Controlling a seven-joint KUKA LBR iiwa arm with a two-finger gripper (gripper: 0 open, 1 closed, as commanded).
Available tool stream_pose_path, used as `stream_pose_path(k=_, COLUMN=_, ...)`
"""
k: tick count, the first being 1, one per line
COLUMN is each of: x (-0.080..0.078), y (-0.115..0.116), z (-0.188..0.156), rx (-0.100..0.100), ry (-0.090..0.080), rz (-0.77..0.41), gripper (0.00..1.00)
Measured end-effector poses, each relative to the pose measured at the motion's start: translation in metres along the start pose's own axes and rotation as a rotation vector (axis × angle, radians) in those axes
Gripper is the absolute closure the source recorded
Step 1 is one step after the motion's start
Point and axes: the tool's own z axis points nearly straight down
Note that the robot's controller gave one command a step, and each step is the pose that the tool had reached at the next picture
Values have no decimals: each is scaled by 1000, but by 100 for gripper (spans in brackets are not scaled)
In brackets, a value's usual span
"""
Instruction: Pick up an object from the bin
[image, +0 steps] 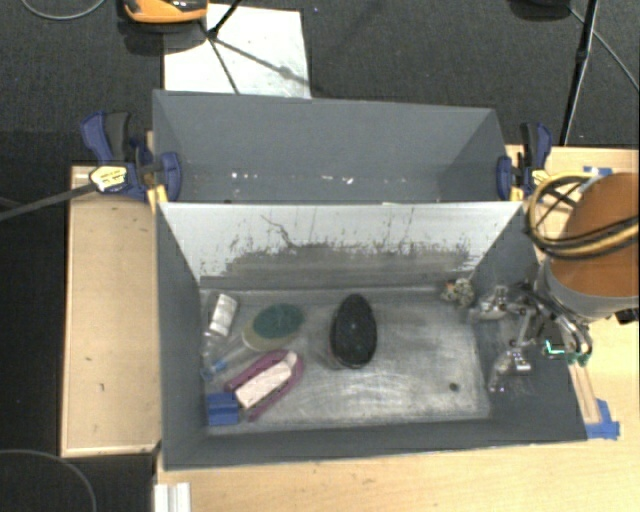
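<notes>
Pincer (497, 335): low at the right end of the grey bin (330, 150), its two metal fingers (510, 368) standing apart, with nothing between them but bare floor.
Likeliest pick: a black oval thing (353, 330), lying flat by itself near the middle of the floor, well apart from the pincer.
How it should handle: it looks stiff and domed and is probably light. The rounded back could slide out of a loose grip.
Where to take it: across its narrow width at the middle, where the sides run closest to parallel.
Count: one black oval; one teal disc (277, 322); one small clear bottle (220, 315); one pink-and-maroon packet (265, 380); one blue block (221, 408); one small mottled grey-brown lump.
Lie of the rest: a small mottled lump lies by the pincer's upper finger; the other four cluster near the far end, the packet just beside the block.
</notes>
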Motion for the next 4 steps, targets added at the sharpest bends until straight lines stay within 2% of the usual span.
stream_pose_path(k=1, x=-85, y=9, z=14, rx=0, ry=-10, rz=205, gripper=0)
stream_pose_path(k=2, x=-82, y=-14, z=22, rx=0, ry=-10, rz=484, gripper=0)
stream_pose_path(k=3, x=-80, y=-14, z=46, rx=-1, ry=-4, rz=627, gripper=0)
stream_pose_path(k=4, x=-87, y=2, z=81, rx=-19, ry=-7, rz=966, gripper=0)
